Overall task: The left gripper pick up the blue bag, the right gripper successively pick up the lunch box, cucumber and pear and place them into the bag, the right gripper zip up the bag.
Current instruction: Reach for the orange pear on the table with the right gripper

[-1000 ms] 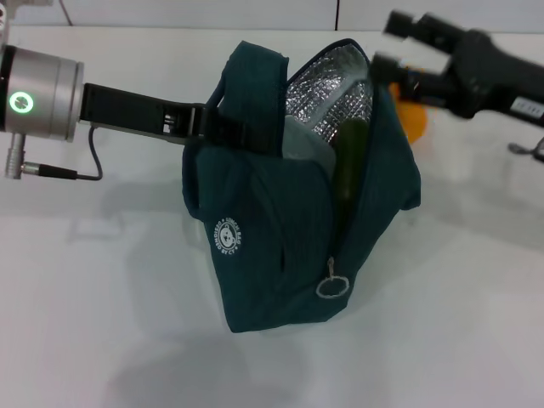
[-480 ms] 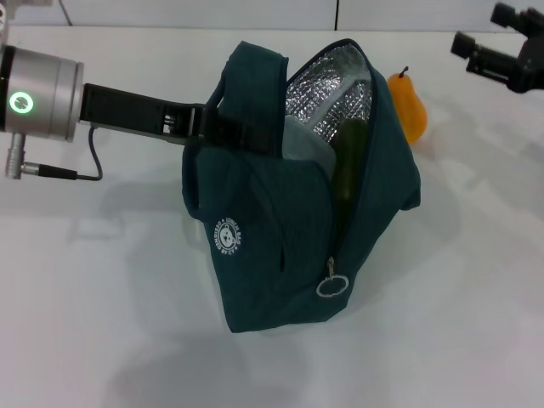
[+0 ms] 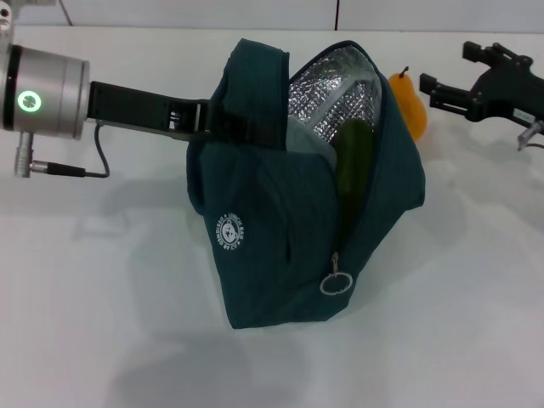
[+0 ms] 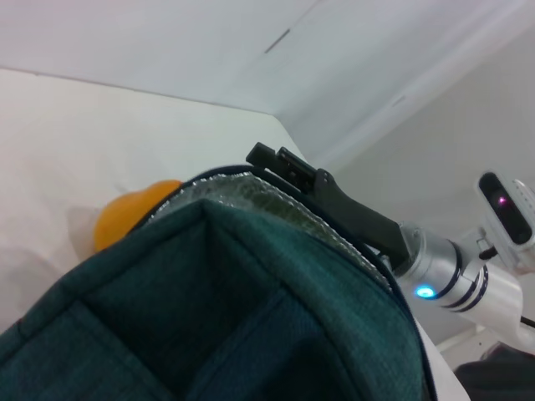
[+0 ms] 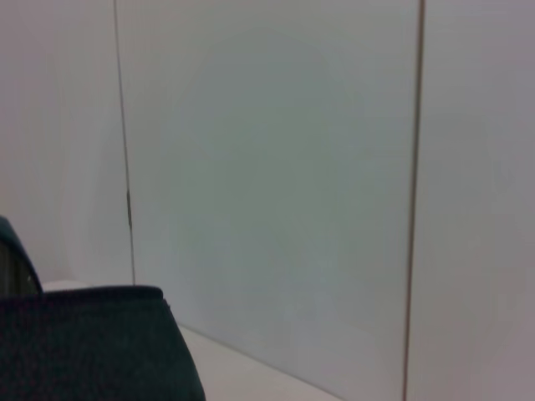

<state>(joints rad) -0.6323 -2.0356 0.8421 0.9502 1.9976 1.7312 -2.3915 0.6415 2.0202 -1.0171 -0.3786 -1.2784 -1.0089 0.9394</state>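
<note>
The blue bag (image 3: 280, 229) stands lifted and open on the white table, its silvery lining showing. My left gripper (image 3: 214, 121) is shut on the bag's upper edge by the handle, fingers mostly hidden by fabric. Inside, the dark green cucumber (image 3: 353, 161) leans upright beside the pale lunch box (image 3: 303, 136). The yellow-orange pear (image 3: 410, 104) sits on the table just behind the bag; it also shows as the pear (image 4: 134, 215) in the left wrist view. My right gripper (image 3: 446, 66) hovers open and empty, just right of the pear.
The zipper's silver ring pull (image 3: 336, 283) hangs at the low front end of the bag's opening. White table (image 3: 476, 289) stretches around the bag. The right wrist view shows only a bag edge (image 5: 84, 351) and a wall.
The right gripper left the bag's opening, swung out to the far right, then came back lower beside the pear. The bag and left arm shifted slightly.
</note>
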